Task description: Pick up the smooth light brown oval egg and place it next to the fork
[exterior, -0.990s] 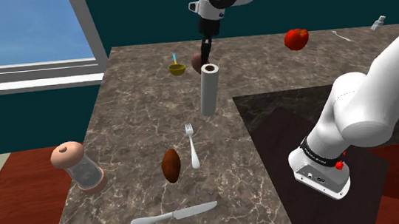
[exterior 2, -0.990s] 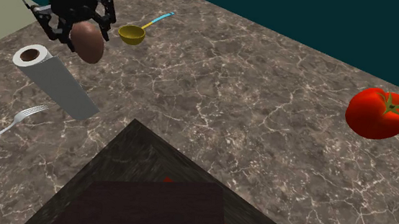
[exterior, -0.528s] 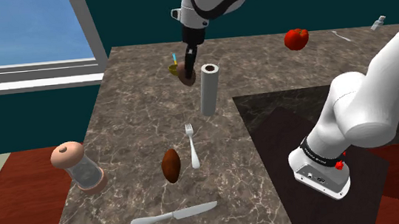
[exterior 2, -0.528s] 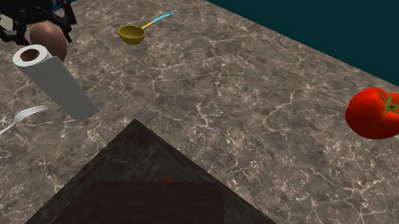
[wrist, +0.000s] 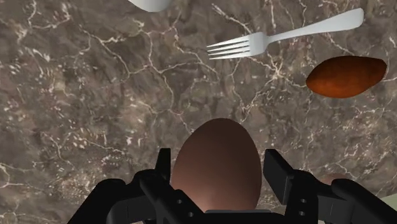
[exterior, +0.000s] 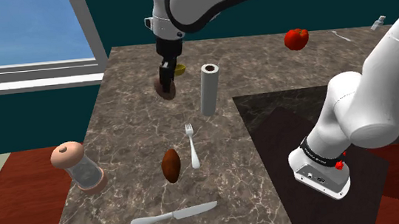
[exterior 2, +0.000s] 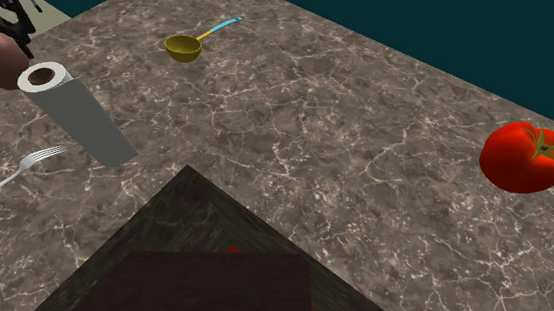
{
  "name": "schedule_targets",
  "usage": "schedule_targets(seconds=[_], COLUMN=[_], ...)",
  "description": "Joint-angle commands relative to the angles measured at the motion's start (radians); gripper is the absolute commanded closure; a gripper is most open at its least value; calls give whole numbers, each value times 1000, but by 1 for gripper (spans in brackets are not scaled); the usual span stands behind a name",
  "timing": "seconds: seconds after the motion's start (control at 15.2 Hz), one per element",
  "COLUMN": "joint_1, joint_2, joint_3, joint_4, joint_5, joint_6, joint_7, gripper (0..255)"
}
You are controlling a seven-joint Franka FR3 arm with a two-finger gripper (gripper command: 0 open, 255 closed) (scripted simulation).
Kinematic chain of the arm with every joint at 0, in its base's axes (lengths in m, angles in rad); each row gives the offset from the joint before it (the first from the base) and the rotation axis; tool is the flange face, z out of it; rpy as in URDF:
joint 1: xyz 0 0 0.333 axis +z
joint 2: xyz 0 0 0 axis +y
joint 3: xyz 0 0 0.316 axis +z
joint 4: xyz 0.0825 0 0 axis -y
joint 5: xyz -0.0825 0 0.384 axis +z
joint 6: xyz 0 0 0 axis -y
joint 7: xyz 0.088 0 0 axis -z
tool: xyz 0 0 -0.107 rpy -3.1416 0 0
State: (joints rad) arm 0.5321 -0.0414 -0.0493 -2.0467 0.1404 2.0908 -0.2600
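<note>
My gripper [wrist: 219, 156] was clamped on the egg [wrist: 217, 168], one black finger pressed to each flank of the smooth brown shell, so the jaws stood no wider than the egg itself. Under it lay the marbled counter [wrist: 83, 95]. I think the egg hung clear of the stone, though no view showed the gap plainly.

Ahead of my fingers lay the fork [wrist: 280, 39], tines towards me, with a reddish-brown oblong thing [wrist: 347, 76] just beyond its handle side. The white roll [exterior: 209, 90] stood upright on the shoulder view's right of me.

That was the change. A second earlier I held the egg behind the roll, close to the little yellow scoop [exterior 2: 182, 47]. Since then I had swung it across the roll's far side and out on the shoulder view's left, sliding to the second exterior view's left edge. The scoop and the red tomato [exterior 2: 527, 157] lay well behind.

I judged the lift done and the roll passed. What remained was to travel on to the fork and lower the egg beside it.
</note>
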Motion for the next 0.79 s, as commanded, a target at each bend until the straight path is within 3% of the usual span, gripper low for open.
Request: schedule_targets(seconds=[0.0, 0.53, 0.73], joint_1=[21, 104, 105], joint_2=[29, 184, 194], joint_3=[23, 96, 96], joint_4=[34, 227, 199], joint_5=[-2, -29, -27], joint_6=[1, -17, 20], joint_7=[47, 217, 213], gripper=[255, 255, 255])
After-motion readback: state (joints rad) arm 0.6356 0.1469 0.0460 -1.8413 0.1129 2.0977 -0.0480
